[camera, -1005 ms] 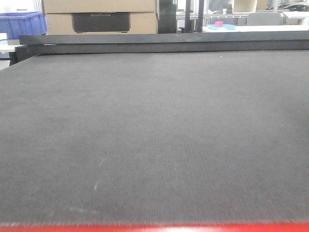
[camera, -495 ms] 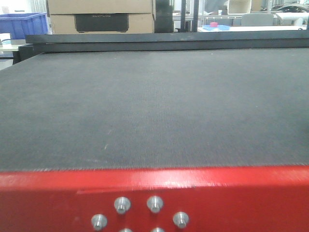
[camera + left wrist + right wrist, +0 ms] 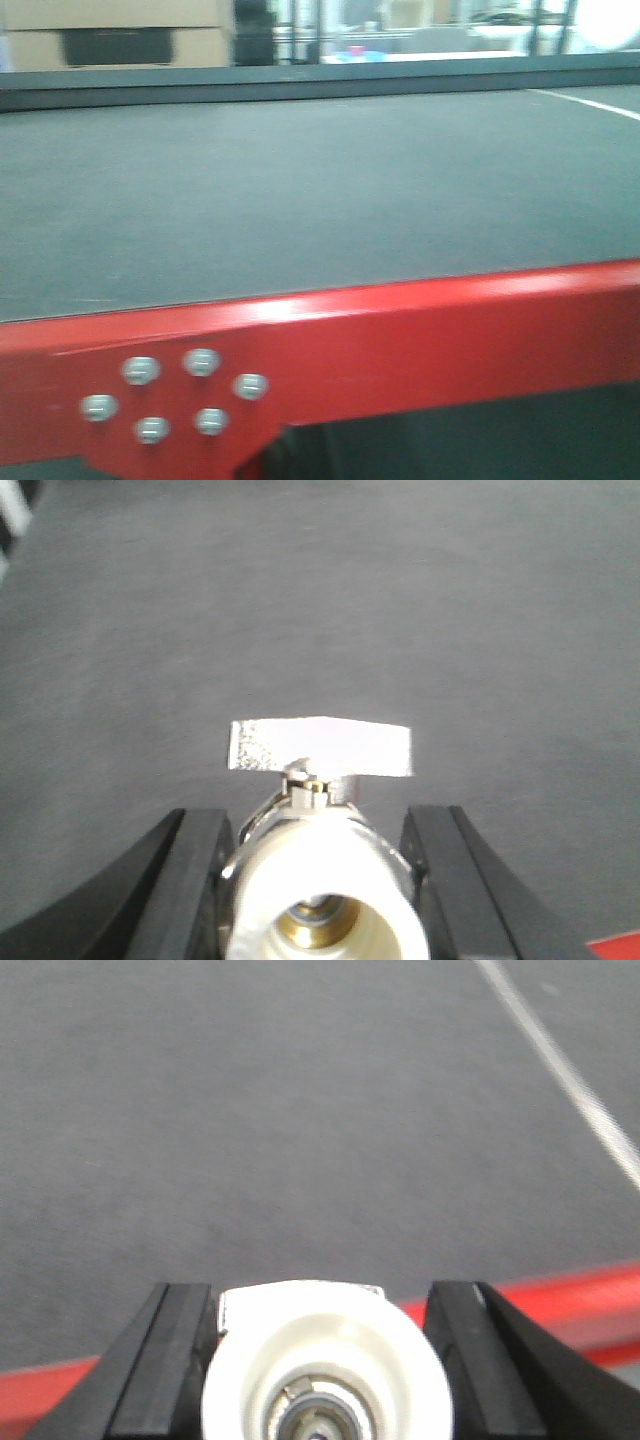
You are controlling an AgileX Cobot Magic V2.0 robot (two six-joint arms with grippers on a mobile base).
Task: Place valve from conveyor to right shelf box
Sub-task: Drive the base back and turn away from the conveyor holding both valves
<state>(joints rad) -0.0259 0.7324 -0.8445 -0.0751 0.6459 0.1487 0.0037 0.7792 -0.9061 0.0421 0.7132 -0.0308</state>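
No legible text, brand or number anywhere; dark label (image 3: 118, 46) on the cardboard box (image 3: 30, 48) too blurred to read.

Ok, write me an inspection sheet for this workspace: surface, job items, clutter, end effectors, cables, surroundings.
Surface: conveyor, dark grey belt with one white line across it; red frame with six bolts at the near edge.
Job's things: left valve, silver handle and white end; right valve, white end; both held above the belt. Shelf box not in view.
Clutter: nothing seen.
End effectors: left end effector shut on left valve; right end effector shut on right valve.
Cables: nothing seen.
Surroundings: blurred cardboard boxes beyond the belt.
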